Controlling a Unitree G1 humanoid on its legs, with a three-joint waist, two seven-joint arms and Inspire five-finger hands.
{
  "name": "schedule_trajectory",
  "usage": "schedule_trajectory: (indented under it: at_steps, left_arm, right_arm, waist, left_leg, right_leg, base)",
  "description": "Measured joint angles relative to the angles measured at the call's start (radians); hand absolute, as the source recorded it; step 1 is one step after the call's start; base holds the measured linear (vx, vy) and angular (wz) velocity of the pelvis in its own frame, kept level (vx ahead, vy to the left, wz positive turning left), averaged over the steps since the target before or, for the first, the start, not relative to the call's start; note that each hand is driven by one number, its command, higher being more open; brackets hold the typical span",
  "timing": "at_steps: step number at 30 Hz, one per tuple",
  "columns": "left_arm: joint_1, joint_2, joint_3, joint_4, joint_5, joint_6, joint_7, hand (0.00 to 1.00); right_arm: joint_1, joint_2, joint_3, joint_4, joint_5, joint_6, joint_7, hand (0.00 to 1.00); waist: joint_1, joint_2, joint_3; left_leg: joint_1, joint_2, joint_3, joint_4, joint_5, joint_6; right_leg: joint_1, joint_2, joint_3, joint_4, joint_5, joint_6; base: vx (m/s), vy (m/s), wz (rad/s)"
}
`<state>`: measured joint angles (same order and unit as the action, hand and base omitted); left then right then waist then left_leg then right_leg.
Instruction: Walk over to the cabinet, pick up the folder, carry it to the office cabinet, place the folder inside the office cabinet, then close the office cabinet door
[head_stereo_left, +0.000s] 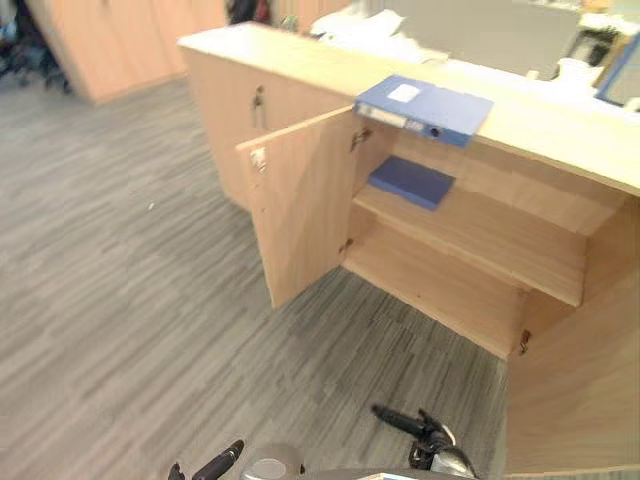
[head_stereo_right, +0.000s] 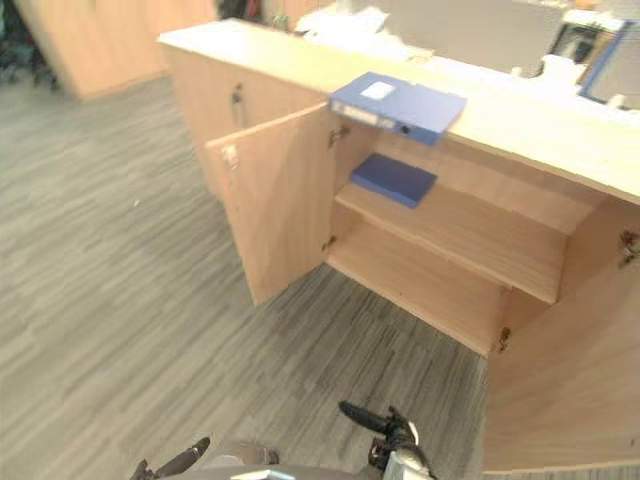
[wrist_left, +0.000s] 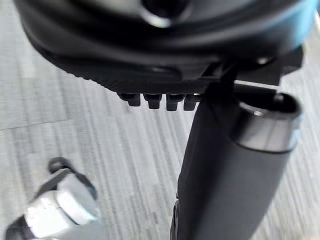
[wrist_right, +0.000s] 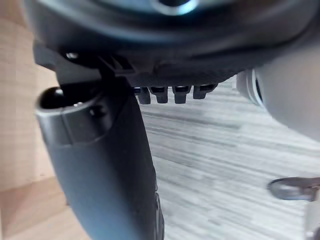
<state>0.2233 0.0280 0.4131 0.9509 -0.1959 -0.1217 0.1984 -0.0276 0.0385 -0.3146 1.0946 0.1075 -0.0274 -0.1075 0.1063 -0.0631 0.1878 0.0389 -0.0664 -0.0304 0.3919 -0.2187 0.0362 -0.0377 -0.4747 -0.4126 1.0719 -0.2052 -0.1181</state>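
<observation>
Grey carpet floor (head_stereo_left: 120, 300), wood cabinet (head_stereo_left: 290, 62) w/ doors open. Blue folder (head_stereo_left: 423, 108) flat on cabinet top, well ahead of both hands, long axis approx. left-right, spine toward robot. Right hand (head_stereo_left: 400, 420) nearer than left hand (head_stereo_left: 220, 460); both relaxed, fingers straight, empty.

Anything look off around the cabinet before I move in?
Nothing is damaged or spilled. The blue folder lies flat at the very front edge of the cabinet top, above the open compartment, perhaps overhanging slightly. A flat blue item, likely another folder, lies on the upper shelf inside.
</observation>
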Motion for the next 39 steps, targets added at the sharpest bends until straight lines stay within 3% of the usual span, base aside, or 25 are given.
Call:
schedule_trajectory:
  at_steps: [1, 2, 3, 5, 6, 8, 10, 12, 13, 16, 17, 19, 20, 21, 23, 25, 26, 27, 29, 31, 32, 33, 34, 36, 39]
  left_arm:
    - [0.001, 0.007, 0.0, 0.0, 0.014, 0.0, -0.004, 1.0]
    - [0.006, 0.017, -0.001, -0.018, 0.037, -0.002, -0.009, 1.0]
    - [0.002, 0.026, -0.003, -0.024, 0.052, 0.001, -0.01, 1.0]
    - [0.007, 0.019, -0.013, -0.027, 0.06, 0.002, -0.012, 1.0]
    - [0.006, 0.013, -0.023, -0.017, 0.062, 0.005, -0.012, 1.0]
    - [0.001, 0.009, -0.038, -0.008, 0.062, 0.014, -0.011, 1.0]
    - [0.006, -0.004, -0.031, -0.004, 0.06, 0.016, -0.011, 1.0]
    - [0.008, 0.004, -0.031, -0.005, 0.069, 0.017, -0.01, 1.0]
    - [-0.005, -0.008, -0.034, 0.005, 0.082, 0.021, -0.011, 1.0]
    - [-0.015, -0.029, -0.031, 0.002, 0.097, 0.021, -0.023, 1.0]
    - [-0.017, -0.036, -0.015, 0.006, 0.107, 0.022, -0.026, 1.0]
    - [-0.016, -0.047, 0.012, 0.008, 0.109, 0.023, -0.031, 1.0]
    - [-0.011, -0.056, 0.042, 0.008, 0.107, 0.024, -0.032, 1.0]
    - [-0.007, -0.068, 0.058, 0.004, 0.082, 0.021, -0.032, 1.0]
    - [-0.014, -0.058, 0.064, -0.015, 0.059, 0.016, -0.035, 1.0]
    - [-0.014, -0.033, 0.06, -0.029, 0.051, 0.007, -0.038, 1.0]
    - [-0.013, -0.018, 0.061, -0.03, 0.05, 0.006, -0.036, 1.0]
    - [-0.01, -0.016, 0.059, -0.03, 0.051, 0.006, -0.032, 1.0]
    - [-0.003, -0.02, 0.038, -0.023, 0.051, 0.017, -0.029, 1.0]
    - [-0.002, -0.026, 0.034, -0.023, 0.049, 0.019, -0.026, 1.0]
    - [0.0, -0.026, 0.033, -0.018, 0.048, 0.019, -0.024, 1.0]
    - [-0.011, -0.011, 0.032, -0.012, 0.048, 0.019, -0.023, 1.0]
    - [-0.017, 0.003, 0.021, -0.025, 0.048, 0.011, -0.023, 1.0]
    - [-0.037, 0.002, 0.022, -0.026, 0.048, 0.005, -0.023, 1.0]
    - [-0.043, 0.001, 0.022, -0.021, 0.048, 0.0, -0.023, 1.0]
  right_arm:
    - [0.001, -0.002, 0.0, 0.002, -0.001, 0.0, 0.0, 1.0]
    - [0.001, 0.001, 0.0, 0.001, -0.01, 0.0, 0.0, 1.0]
    - [0.001, 0.0, -0.002, 0.001, -0.011, -0.009, 0.0, 1.0]
    - [-0.001, -0.003, -0.001, 0.0, -0.028, -0.013, 0.0, 1.0]
    - [-0.011, 0.0, -0.005, 0.001, -0.028, -0.017, 0.001, 1.0]
    - [-0.022, 0.0, -0.01, 0.001, -0.029, -0.012, -0.005, 1.0]
    - [-0.02, 0.0, -0.01, -0.001, -0.031, -0.012, -0.007, 1.0]
    - [-0.018, 0.007, -0.006, -0.006, -0.036, -0.011, -0.006, 1.0]
    - [-0.016, 0.002, 0.003, -0.011, -0.039, -0.009, -0.006, 1.0]
    - [-0.012, -0.004, -0.001, -0.018, -0.038, -0.006, -0.005, 1.0]
    - [-0.007, -0.001, 0.0, -0.019, -0.036, -0.005, -0.005, 1.0]
    - [-0.005, 0.0, 0.001, -0.018, -0.036, 0.001, -0.005, 1.0]
    - [-0.003, 0.001, 0.004, -0.016, -0.036, 0.007, -0.002, 1.0]
    - [-0.004, 0.0, 0.01, -0.008, -0.028, 0.007, -0.004, 1.0]
    - [-0.026, -0.006, 0.023, 0.044, -0.025, 0.009, -0.008, 1.0]
    - [-0.044, -0.011, 0.026, 0.09, -0.024, 0.016, -0.014, 1.0]
    - [-0.052, -0.01, 0.032, 0.108, -0.022, 0.017, -0.019, 1.0]
    - [-0.065, -0.013, 0.032, 0.123, -0.013, 0.017, -0.025, 1.0]
    - [-0.073, -0.02, 0.032, 0.131, 0.011, 0.017, -0.032, 1.0]
    - [-0.071, -0.033, 0.032, 0.131, 0.012, 0.017, -0.036, 1.0]
    - [-0.064, -0.037, 0.032, 0.13, 0.012, 0.017, -0.037, 1.0]
    - [-0.058, -0.021, 0.038, 0.128, 0.012, 0.017, -0.037, 1.0]
    - [-0.055, -0.007, 0.06, 0.118, 0.01, 0.017, -0.037, 1.0]
    - [-0.066, 0.003, 0.06, 0.111, 0.01, 0.015, -0.033, 1.0]
    - [-0.071, 0.023, 0.059, 0.063, 0.008, 0.001, -0.021, 1.0]
  waist:
    - [0.0, -0.001, -0.002]
    - [0.001, -0.007, -0.009]
    - [-0.006, 0.001, -0.014]
    - [-0.001, 0.006, -0.013]
    - [-0.005, 0.011, -0.009]
    - [-0.003, 0.024, 0.002]
    - [0.001, 0.018, 0.008]
    - [0.002, 0.0, 0.012]
    - [0.002, 0.02, 0.017]
    - [-0.005, 0.055, 0.0]
    - [-0.006, 0.062, -0.008]
    - [-0.001, 0.069, -0.006]
    - [0.0, 0.085, -0.006]
    - [0.005, 0.086, -0.006]
    - [0.02, 0.078, -0.001]
    - [0.027, 0.043, 0.004]
    - [0.028, 0.025, 0.011]
    - [0.031, 0.01, 0.026]
    - [0.034, 0.006, 0.043]
    - [0.036, 0.019, 0.048]
    - [0.046, 0.021, 0.047]
    - [0.045, -0.006, 0.045]
    - [0.047, -0.038, 0.039]
    - [0.054, -0.042, 0.04]
    - [0.058, -0.026, 0.024]
  left_leg:
    - [0.028, 0.006, 0.011, -0.014, -0.002, 0.002]
    - [0.055, 0.015, 0.032, -0.039, -0.02, 0.004]
    - [0.06, 0.03, 0.04, -0.046, -0.045, -0.006]
    - [0.056, 0.062, 0.078, -0.063, -0.047, -0.009]
    - [0.055, 0.089, 0.09, -0.073, -0.048, -0.01]
    - [0.076, 0.141, 0.116, -0.097, -0.055, -0.023]
    - [0.119, 0.161, 0.148, -0.107, -0.069, -0.047]
    - [0.143, 0.163, 0.162, -0.102, -0.102, -0.081]
    - [0.157, 0.197, 0.161, -0.085, -0.128, -0.097]
    - [0.16, 0.258, 0.16, -0.103, -0.153, -0.12]
    - [0.169, 0.283, 0.154, -0.083, -0.16, -0.107]
    - [0.101, 0.324, 0.099, 0.105, -0.155, -0.1]
    - [0.005, 0.354, 0.039, 0.337, -0.106, -0.085]
    - [-0.08, 0.375, -0.006, 0.524, -0.006, -0.095]
    - [-0.169, 0.387, 0.007, 0.702, -0.009, -0.091]
    - [-0.222, 0.369, 0.052, 0.725, -0.043, -0.089]
    - [-0.252, 0.337, 0.059, 0.68, -0.072, -0.091]
    - [-0.264, 0.3, 0.055, 0.587, -0.103, -0.102]
    - [-0.287, 0.239, 0.018, 0.387, -0.116, -0.105]
    - [-0.303, 0.196, -0.069, 0.134, -0.038, -0.096]
    - [-0.289, 0.182, -0.097, 0.075, 0.121, -0.126]
    - [-0.286, 0.153, -0.096, 0.063, 0.126, -0.117]
    - [-0.281, 0.122, -0.095, 0.046, 0.124, -0.113]
    - [-0.265, 0.096, -0.093, 0.05, 0.119, -0.109]
    - [-0.218, 0.083, -0.091, -0.002, 0.119, -0.106]
  right_leg:
    - [-0.003, -0.009, -0.032, -0.002, 0.017, -0.001]
    - [-0.036, -0.001, -0.076, -0.083, 0.108, -0.004]
    - [-0.035, 0.019, -0.075, -0.088, 0.113, 0.002]
    - [-0.062, 0.038, -0.095, -0.11, 0.116, 0.05]
    - [-0.066, 0.054, -0.141, -0.156, 0.018, 0.118]
    - [-0.067, 0.094, -0.241, -0.293, -0.051, 0.145]
    - [-0.063, 0.098, -0.299, -0.408, -0.033, 0.152]
    - [-0.063, 0.097, -0.33, -0.538, 0.061, 0.14]
    - [-0.046, 0.123, -0.346, -0.525, 0.044, 0.105]
    - [-0.05, 0.187, -0.37, -0.511, -0.042, 0.106]
    - [-0.042, 0.217, -0.379, -0.511, -0.075, 0.11]
    - [-0.011, 0.269, -0.383, -0.541, -0.092, 0.105]
    - [0.022, 0.319, -0.374, -0.577, -0.098, 0.1]
    - [0.06, 0.361, -0.359, -0.612, -0.1, 0.092]
    - [0.103, 0.392, -0.326, -0.664, -0.105, 0.08]
    - [0.15, 0.405, -0.283, -0.729, -0.092, 0.086]
    - [0.179, 0.408, -0.25, -0.772, -0.072, 0.101]
    - [0.212, 0.404, -0.218, -0.809, -0.052, 0.105]
    - [0.242, 0.391, -0.17, -0.839, -0.038, 0.126]
    - [0.273, 0.388, -0.15, -0.858, -0.035, 0.161]
    - [0.289, 0.391, -0.13, -0.866, -0.045, 0.203]
    - [0.293, 0.368, -0.13, -0.877, -0.045, 0.213]
    - [0.297, 0.34, -0.135, -0.899, -0.037, 0.201]
    - [0.323, 0.322, -0.133, -0.922, -0.011, 0.207]
    - [0.34, 0.305, -0.132, -0.934, 0.029, 0.226]
  base:
    - [0.18, 0.264, -0.54]
    - [0.11, 0.169, -0.45]
    - [0.18, 0.156, -0.74]
    - [0.15, 0.053, -0.73]
    - [0.11, -0.008, -0.58]
    - [0.12, -0.07, -0.47]
    - [0.16, -0.172, -0.37]
    - [0.2, -0.256, -0.28]
    - [0.26, -0.327, -0.12]
    - [0.27, -0.273, -0.04]
    - [0.4, -0.338, 0.0]
    - [0.32, -0.235, -0.18]
    - [0.33, -0.162, -0.43]
    - [0.39, -0.106, -0.44]
    - [0.34, -0.012, -0.51]
    - [0.39, 0.038, -0.68]
    - [0.4, 0.096, -0.87]
    - [0.31, 0.12, -0.87]
    - [0.28, 0.219, -0.84]
    - [0.3, 0.284, -0.6]
    - [0.26, 0.218, -0.23]
    - [0.33, 0.197, 0.01]
    - [0.35, 0.13, 0.3]
    - [0.3, 0.109, 0.12]
    - [0.11, 0.038, -0.09]
